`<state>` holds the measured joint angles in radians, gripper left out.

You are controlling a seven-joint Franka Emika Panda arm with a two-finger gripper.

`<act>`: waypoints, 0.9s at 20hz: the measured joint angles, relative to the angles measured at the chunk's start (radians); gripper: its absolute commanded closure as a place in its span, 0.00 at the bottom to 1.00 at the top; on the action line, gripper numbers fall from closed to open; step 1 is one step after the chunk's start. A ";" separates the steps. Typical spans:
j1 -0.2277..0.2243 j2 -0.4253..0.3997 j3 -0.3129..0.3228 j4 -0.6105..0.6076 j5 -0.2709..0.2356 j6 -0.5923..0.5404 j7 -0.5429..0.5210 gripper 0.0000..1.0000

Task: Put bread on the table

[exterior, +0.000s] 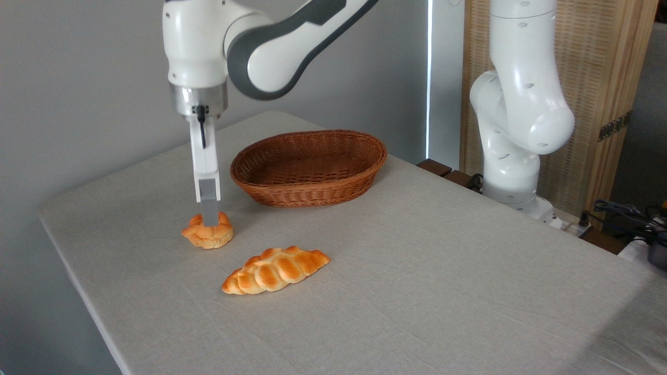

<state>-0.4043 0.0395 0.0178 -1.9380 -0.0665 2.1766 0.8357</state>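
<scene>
The bread [207,237], a small round golden-orange bun with a knotted top, rests on the table [417,271] at the left, in front of the basket. My gripper [209,219] points straight down onto it. I see the gripper edge-on, so only the near finger [208,200] shows, and its tip overlaps the bun's top middle. The other finger and the gap between the two are hidden behind it. I cannot tell whether the fingers squeeze the bun or stand apart from it.
A longer braided loaf [276,270] lies on the cloth just right of and nearer than the bun. A brown oval wicker basket [309,167] stands behind, with nothing visible inside. The arm's white base [513,156] stands off the table's right edge, with cables [625,213] beside it.
</scene>
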 measured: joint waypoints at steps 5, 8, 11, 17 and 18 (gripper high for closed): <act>0.195 -0.170 -0.076 0.050 -0.033 -0.318 0.000 0.00; 0.234 -0.196 -0.078 0.140 -0.034 -0.497 -0.032 0.00; 0.249 -0.150 -0.078 0.236 -0.031 -0.569 -0.093 0.00; 0.282 -0.058 -0.058 0.368 -0.007 -0.590 -0.169 0.00; 0.284 -0.051 -0.047 0.384 -0.007 -0.590 -0.171 0.00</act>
<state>-0.1203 -0.0118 -0.0296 -1.5539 -0.0736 1.5867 0.6643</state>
